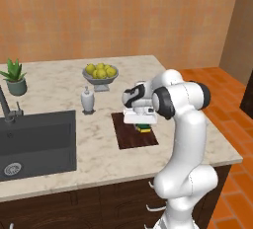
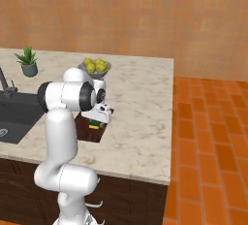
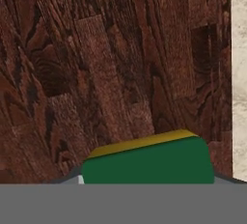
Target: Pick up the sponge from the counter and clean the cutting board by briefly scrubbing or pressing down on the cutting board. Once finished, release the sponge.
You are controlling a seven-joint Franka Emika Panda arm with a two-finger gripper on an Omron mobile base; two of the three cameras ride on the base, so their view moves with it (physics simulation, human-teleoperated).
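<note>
Your gripper (image 1: 144,126) was clamped on the sponge (image 1: 144,128), pressing it onto the cutting board (image 1: 129,136) at the board's 2 o'clock end; counter (image 1: 59,92) edge at 3 o'clock in the hand view.

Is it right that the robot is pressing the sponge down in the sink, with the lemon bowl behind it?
Not quite: the gripper holds the sponge over the cutting board, not in the sink. The left base view shows it, and the hand view shows wood grain under the sponge. The lemon bowl does stand behind it.
</note>
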